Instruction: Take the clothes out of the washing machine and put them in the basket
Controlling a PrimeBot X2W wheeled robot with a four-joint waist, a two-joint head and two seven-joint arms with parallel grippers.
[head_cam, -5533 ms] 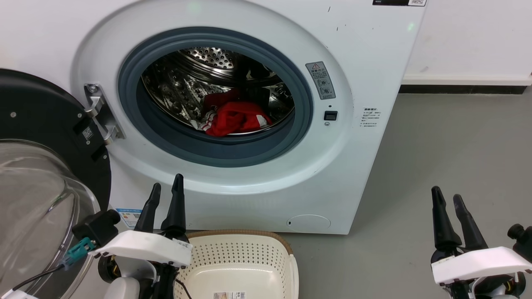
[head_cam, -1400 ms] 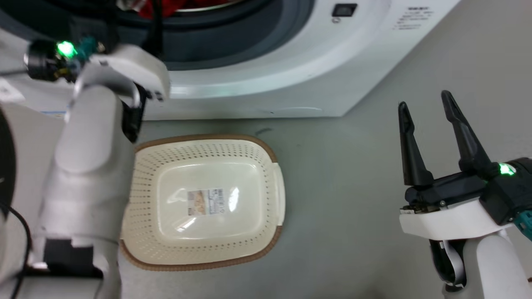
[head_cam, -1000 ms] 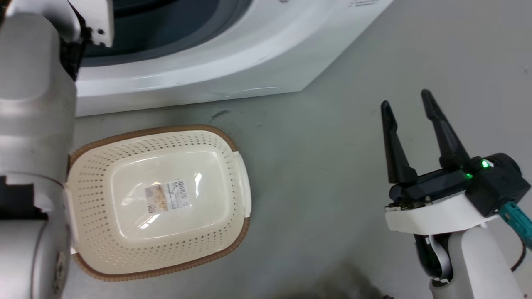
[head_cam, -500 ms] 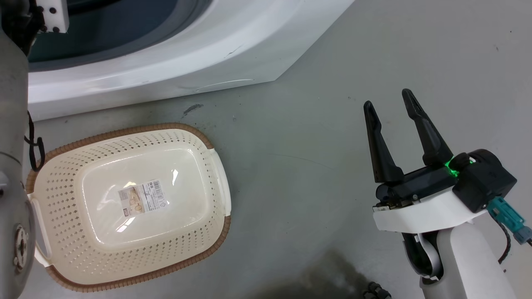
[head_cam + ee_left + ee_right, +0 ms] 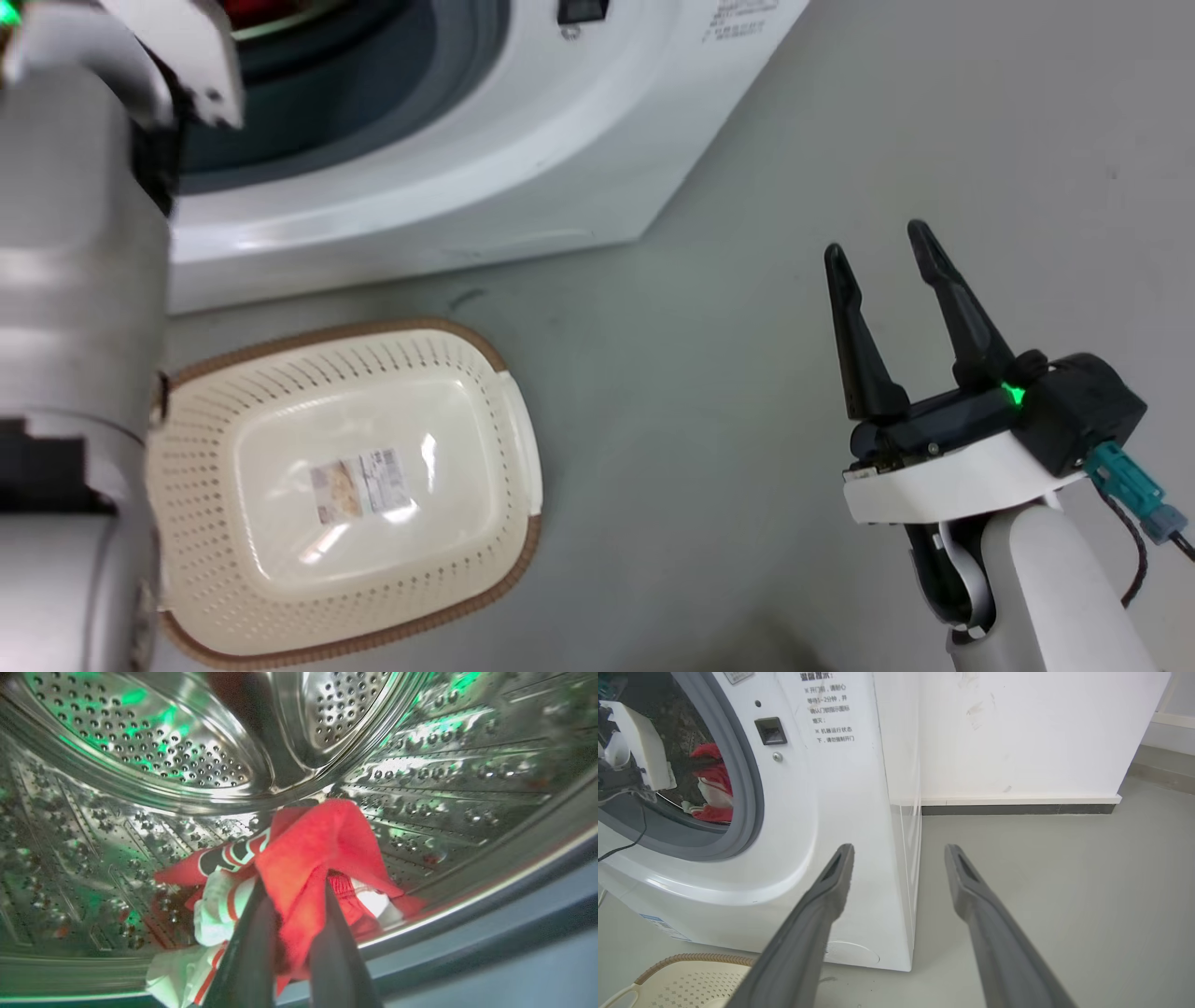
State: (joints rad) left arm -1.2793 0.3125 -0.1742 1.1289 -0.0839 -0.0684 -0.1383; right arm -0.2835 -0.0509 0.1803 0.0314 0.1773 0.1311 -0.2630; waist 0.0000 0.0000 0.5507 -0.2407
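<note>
The left claw (image 5: 293, 887) pinches the bright red soft garment (image 5: 322, 840) inside the white washing machine's (image 5: 485, 177) steel drum (image 5: 140, 765); the right claw (image 5: 876, 241) gapes empty. Trailing fabric could snag the grey rim (image 5: 756, 798), slipping short of the cream perforated basket (image 5: 280, 392).

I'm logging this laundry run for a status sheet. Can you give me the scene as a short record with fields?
left gripper: shut on a fold of the red garment, inside the steel drum of the washing machine
right gripper: open, holding nothing, above the floor
laundry basket: on the floor before the washing machine, no clothes in it
</note>
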